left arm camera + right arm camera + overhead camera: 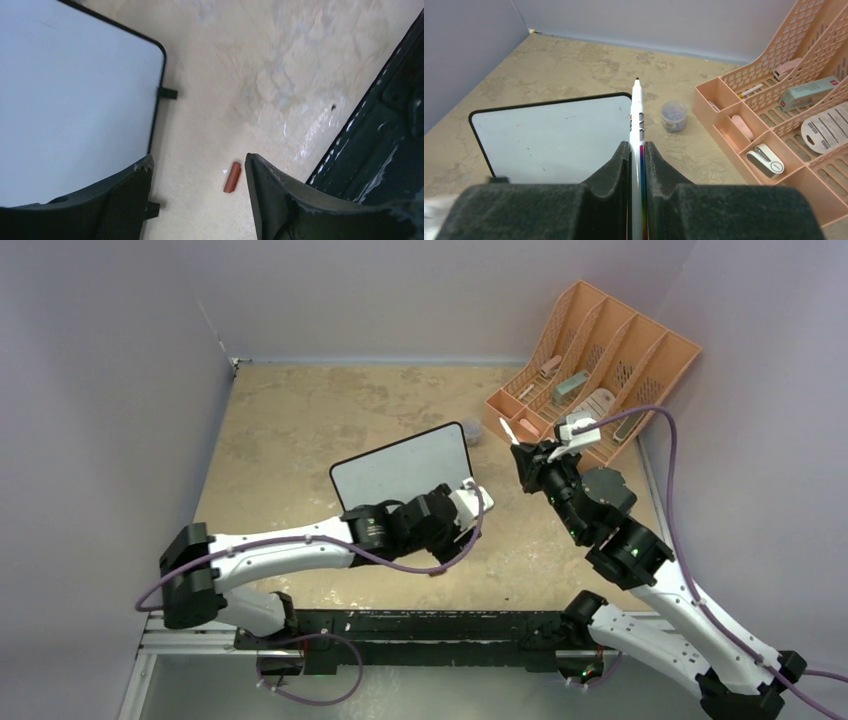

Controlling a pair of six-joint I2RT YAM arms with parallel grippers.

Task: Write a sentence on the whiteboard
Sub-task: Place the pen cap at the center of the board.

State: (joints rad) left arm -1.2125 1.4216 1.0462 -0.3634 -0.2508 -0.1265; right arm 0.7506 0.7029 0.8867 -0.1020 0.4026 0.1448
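From my right wrist, my right claw (638,147) is pressed together on a white marker (637,112), whose dark tip points up the frame past the top right corner of the whiteboard (554,137). The overhead view cannot show that grip clearly; there the marker is only a pale sliver.

The overhead view does place the whiteboard at the middle of the frame, standing on the bench (290,430) with its face turned toward my arms. My left wrist sits just below its right end, partly covering that corner.

From my left wrist, my left claw (197,164) is spread, with nothing between the fingers but bare bench. The board fills the upper left of this frame, and two small black feet stick out from its frame. This view shows a small red cap (232,177) lying on the bench just beside my right-hand finger.

A peach desk organizer (724,97) fills the right of the right wrist frame. It holds a stapler (765,159) and a small box (811,92). A little round tub of paper clips (674,115) stands between the organizer and the board, beside the marker's tip.
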